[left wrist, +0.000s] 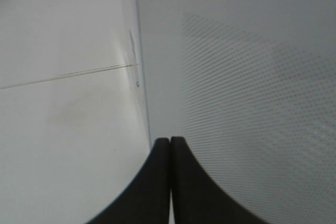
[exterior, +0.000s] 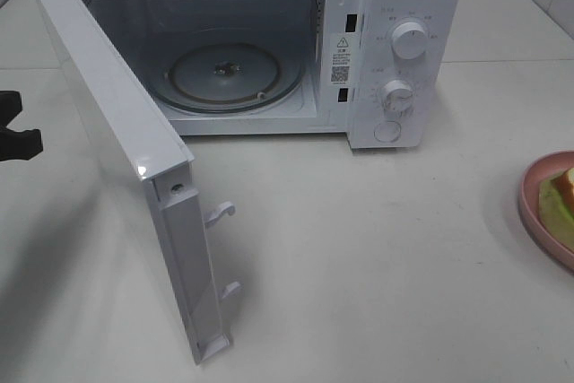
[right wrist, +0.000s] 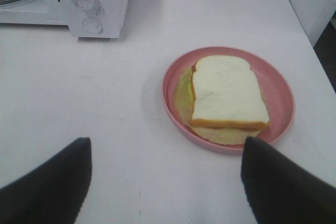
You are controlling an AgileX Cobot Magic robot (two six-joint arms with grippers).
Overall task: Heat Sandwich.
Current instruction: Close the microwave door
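1. The sandwich [right wrist: 227, 94] lay on a pink plate [right wrist: 278, 90] on the white table [exterior: 377, 248], at the right edge of the high view and well apart from the microwave [exterior: 395, 42], whose door [exterior: 117, 159] stood swung wide.
2. The right pincer [right wrist: 168, 182] hung with its jaws wide and empty, the plate just ahead of it and nearer its right finger; by far the closer arm to the food.
3. The left pincer [left wrist: 170, 182] was pressed shut on nothing, its tips close against the outer face of the open door, far from the plate.
4. The sandwich's longer side ran roughly away from the right wrist camera, so the jaws would likely have to straddle its shorter width.
5. The turntable [exterior: 224, 73] inside the oven sat bare.
6. In the high view the frame cut off most of the plate, and only a dark sliver of the left arm showed; the filling under the top slice was visible only at the edges.
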